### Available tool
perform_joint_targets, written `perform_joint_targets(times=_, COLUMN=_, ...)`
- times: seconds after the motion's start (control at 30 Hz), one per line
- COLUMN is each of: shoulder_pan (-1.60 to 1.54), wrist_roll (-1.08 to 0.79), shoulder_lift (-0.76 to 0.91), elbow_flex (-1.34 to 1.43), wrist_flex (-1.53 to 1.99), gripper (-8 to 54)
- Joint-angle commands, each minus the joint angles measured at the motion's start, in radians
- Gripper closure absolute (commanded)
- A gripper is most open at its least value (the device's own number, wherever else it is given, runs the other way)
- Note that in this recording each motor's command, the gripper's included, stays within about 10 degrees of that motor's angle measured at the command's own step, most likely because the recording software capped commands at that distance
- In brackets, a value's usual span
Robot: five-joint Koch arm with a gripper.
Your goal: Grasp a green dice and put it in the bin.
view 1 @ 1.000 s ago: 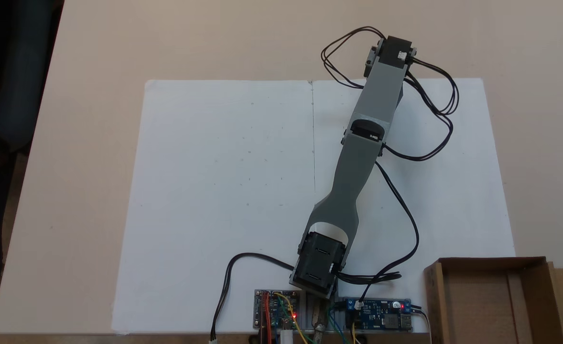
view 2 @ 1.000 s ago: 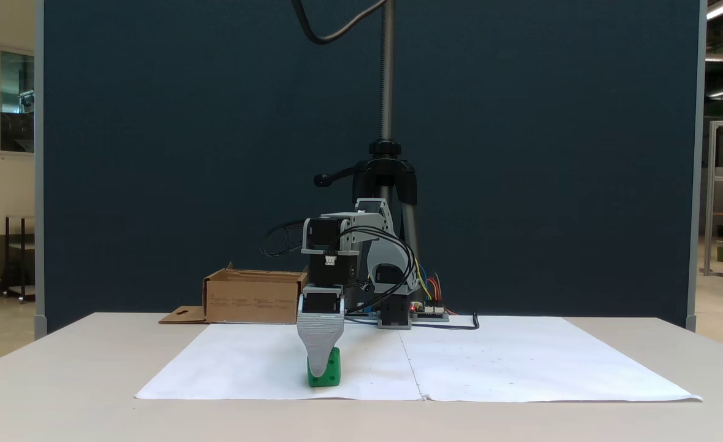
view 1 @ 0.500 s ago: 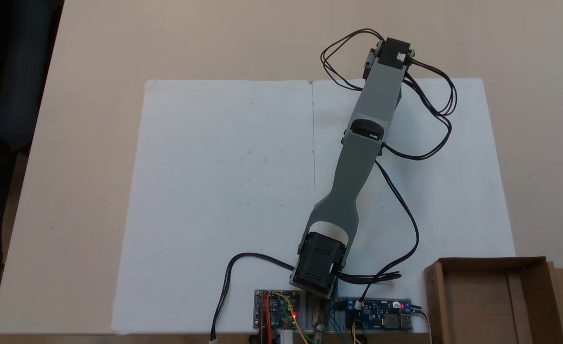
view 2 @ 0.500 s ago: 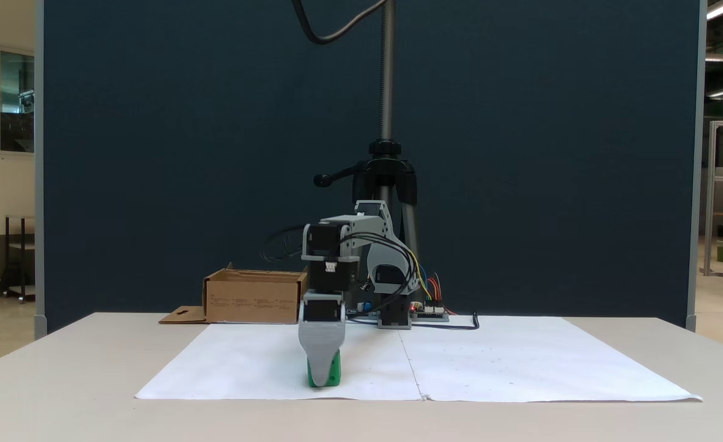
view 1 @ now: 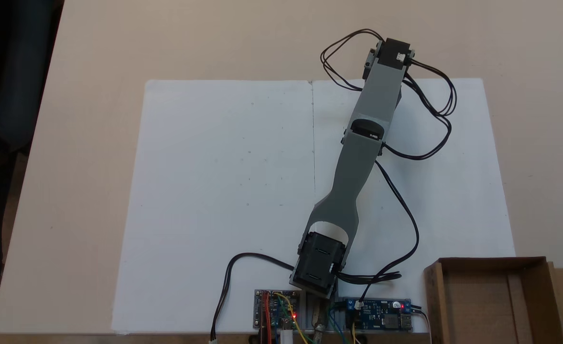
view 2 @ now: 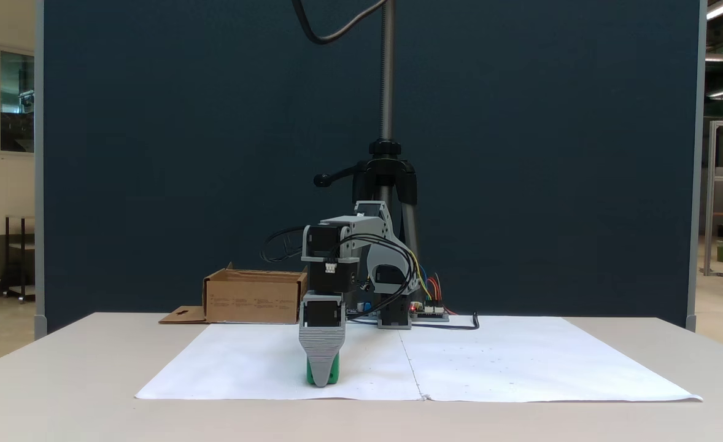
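In a fixed view, the green dice [view 2: 335, 372] sits on the white paper near its front edge, left of the centre fold. My gripper [view 2: 321, 379] slants down over it, tip at paper level. The grey front jaw covers the dice's middle, so green shows only on either side. The other jaw lies behind, out of sight, so open or shut cannot be judged. Seen from above, the outstretched arm's wrist [view 1: 390, 53] hides the gripper and dice. The bin [view 1: 492, 263], a shallow brown cardboard box [view 2: 254, 301], stands beside the arm's base.
Circuit boards [view 1: 379, 315] and loose black cables [view 1: 434, 110] lie around the arm and its base. A black tripod [view 2: 386, 178] rises behind the base. White paper [view 1: 224, 191] covers the middle of the beige table.
The gripper has sunk a little and centred on the dice, which now shows less green around the front jaw. The arm has barely moved in the view from above.
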Motion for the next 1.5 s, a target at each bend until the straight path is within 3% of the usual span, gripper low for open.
perform_joint_targets(times=0.0, shoulder_pan=0.008, wrist_roll=-0.089, shoulder_lift=0.032, elbow_flex=-0.038, wrist_flex=-0.038, gripper=33.2)
perform_joint_targets(times=0.2, shoulder_pan=0.061, wrist_roll=0.087, shoulder_lift=0.115, elbow_flex=-0.038, wrist_flex=-0.048, gripper=33.2)
perform_joint_targets(times=0.3, shoulder_pan=0.135, wrist_roll=0.215, shoulder_lift=0.250, elbow_flex=0.003, wrist_flex=-0.035, gripper=33.3)
perform_joint_targets(times=0.77, shoulder_pan=0.485, wrist_roll=0.321, shoulder_lift=0.799, elbow_flex=0.225, wrist_flex=0.149, gripper=33.3)
perform_joint_targets(times=1.13, shoulder_pan=0.939, wrist_roll=0.311, shoulder_lift=0.856, elbow_flex=0.267, wrist_flex=0.192, gripper=33.3)
perform_joint_targets(times=1.47, shoulder_pan=1.316, wrist_roll=0.083, shoulder_lift=0.844, elbow_flex=0.298, wrist_flex=0.244, gripper=33.2)
